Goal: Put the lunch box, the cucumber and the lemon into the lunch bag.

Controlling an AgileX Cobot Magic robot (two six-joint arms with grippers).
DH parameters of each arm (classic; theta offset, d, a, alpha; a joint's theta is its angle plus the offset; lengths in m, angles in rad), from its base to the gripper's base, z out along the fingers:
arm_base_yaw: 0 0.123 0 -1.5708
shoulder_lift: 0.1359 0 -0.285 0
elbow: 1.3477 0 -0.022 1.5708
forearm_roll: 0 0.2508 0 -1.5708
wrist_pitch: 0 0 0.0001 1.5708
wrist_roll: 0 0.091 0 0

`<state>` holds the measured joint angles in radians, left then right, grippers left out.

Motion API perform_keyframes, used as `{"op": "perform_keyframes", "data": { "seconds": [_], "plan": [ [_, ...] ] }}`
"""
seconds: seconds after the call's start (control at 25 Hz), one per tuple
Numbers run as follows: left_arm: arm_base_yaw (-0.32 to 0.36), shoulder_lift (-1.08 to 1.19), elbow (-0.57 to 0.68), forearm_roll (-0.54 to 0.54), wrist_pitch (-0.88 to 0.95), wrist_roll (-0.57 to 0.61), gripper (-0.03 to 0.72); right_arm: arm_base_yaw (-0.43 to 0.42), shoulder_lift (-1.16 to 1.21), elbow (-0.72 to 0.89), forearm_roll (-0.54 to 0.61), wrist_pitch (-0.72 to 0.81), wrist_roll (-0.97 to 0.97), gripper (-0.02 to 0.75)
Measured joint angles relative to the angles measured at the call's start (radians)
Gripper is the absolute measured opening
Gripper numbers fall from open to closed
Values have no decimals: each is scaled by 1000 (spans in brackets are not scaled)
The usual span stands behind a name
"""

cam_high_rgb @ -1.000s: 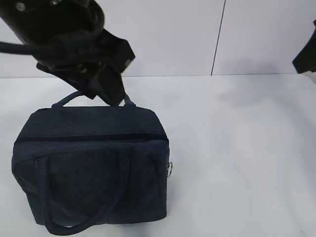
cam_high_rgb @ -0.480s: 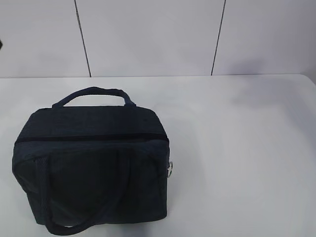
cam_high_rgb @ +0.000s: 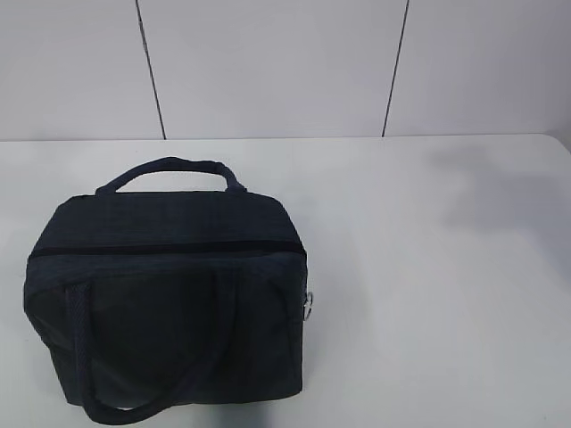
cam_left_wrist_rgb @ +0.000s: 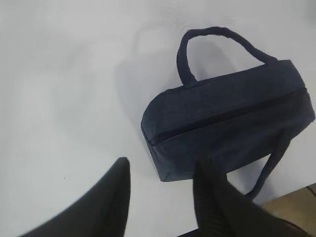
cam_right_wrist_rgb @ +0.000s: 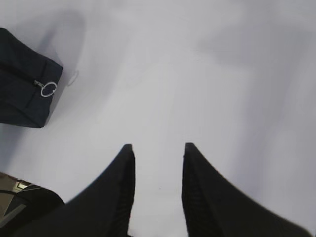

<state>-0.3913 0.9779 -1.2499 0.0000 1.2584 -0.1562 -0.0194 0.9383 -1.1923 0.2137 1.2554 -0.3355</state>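
Lunch bag [cam_high_rgb: 165, 303], the boxy dark navy fabric one with looped handles, is sitting zipped on the left of the white surface [cam_high_rgb: 428, 294], silver ring pull [cam_high_rgb: 307, 306] hanging at its right end. No lunch box, cucumber or lemon showing anywhere, so my guess is they're already inside and the job's basically wrapping up. Left gripper [cam_left_wrist_rgb: 160, 170] is hovering spread and empty above the bag's left end; right gripper [cam_right_wrist_rgb: 157, 150] is hanging spread and empty over bare surface, well apart from the bag. If anything's left, I'd be lifting straight clear of the handles. Loads of free room rightward.
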Motion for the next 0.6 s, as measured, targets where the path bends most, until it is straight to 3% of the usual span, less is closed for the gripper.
{"op": "perform_keyframes", "data": {
  "seconds": [0.6],
  "plan": [
    [0,-368,5,9,18,19,299,0,-281,148,49,6,0,232]
  ]
}}
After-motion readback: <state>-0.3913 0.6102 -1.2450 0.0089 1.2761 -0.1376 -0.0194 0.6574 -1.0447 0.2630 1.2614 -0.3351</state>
